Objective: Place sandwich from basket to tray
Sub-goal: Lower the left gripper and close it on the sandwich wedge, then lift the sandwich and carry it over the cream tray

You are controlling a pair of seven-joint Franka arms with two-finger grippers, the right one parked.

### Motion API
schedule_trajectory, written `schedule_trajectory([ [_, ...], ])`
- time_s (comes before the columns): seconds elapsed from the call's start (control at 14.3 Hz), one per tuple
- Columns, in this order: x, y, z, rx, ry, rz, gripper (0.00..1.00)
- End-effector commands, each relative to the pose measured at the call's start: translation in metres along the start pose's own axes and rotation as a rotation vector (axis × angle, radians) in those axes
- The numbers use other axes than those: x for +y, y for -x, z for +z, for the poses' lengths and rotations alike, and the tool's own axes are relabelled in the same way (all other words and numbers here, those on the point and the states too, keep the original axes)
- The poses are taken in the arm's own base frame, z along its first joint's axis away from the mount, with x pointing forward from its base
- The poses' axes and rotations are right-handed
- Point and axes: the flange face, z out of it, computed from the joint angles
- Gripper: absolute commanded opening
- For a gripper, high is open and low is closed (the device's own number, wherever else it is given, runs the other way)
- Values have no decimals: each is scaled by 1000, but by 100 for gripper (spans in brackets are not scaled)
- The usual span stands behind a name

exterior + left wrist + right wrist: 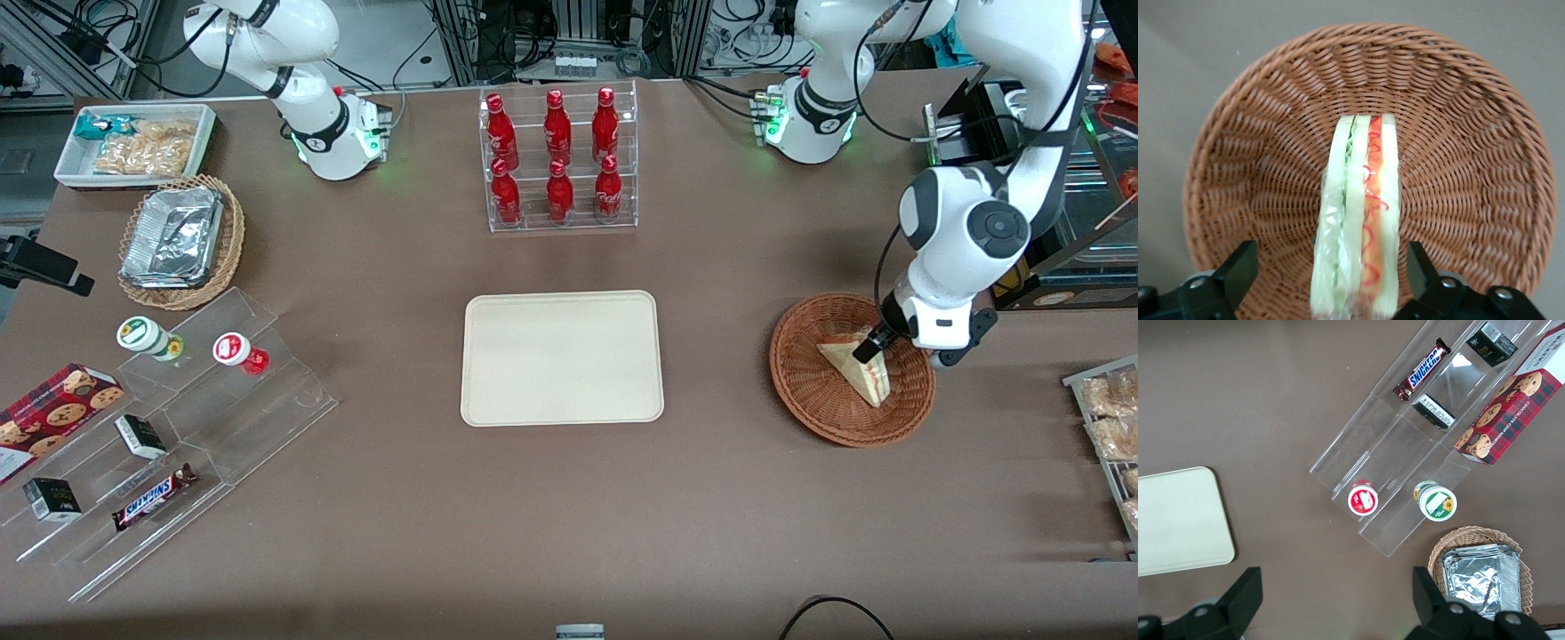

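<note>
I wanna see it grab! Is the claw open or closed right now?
Claw: open, fingers either side of the sandwich in the basket, not gripping yet.

Wrapped sandwich [858, 369] lies in basket [813, 400], gripper [876, 342] above; tray [562, 357] bare.

The one readable word was "SNICKERS", printed on a candy bar [1422, 370] (lying on the clear stepped stand [1405, 447]).

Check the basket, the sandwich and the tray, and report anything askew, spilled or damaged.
Nothing stands out. The sandwich lies whole in its wrap in the basket, filling edge up, between the fingers of the open tool. The tray sits flat and bare, nearer the parked arm's end.
</note>
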Motion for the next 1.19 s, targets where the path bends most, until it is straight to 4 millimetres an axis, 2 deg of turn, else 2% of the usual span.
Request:
schedule_trajectory([
  [0.0, 4, 2, 21, -3, 4, -81, 64],
  [0.14, 4, 3, 21, -8, -2, -83, 20],
  [0.28, 8, 1, 12, -7, -4, -67, 9],
  [0.42, 20, -3, -11, -30, -43, -44, 5],
  [0.63, 63, 4, -68, -124, -135, 171, 3],
  [0.7, 79, 15, -78, -152, -142, 255, 2],
  [0.84, 113, 47, -85, -139, -114, 363, 2],
  [0.98, 167, 85, -87, -140, -79, 565, 4],
  [1.05, 186, 107, -84, -152, -81, 603, 4],
  [1.12, 210, 137, -81, -154, -77, 628, 3],
])
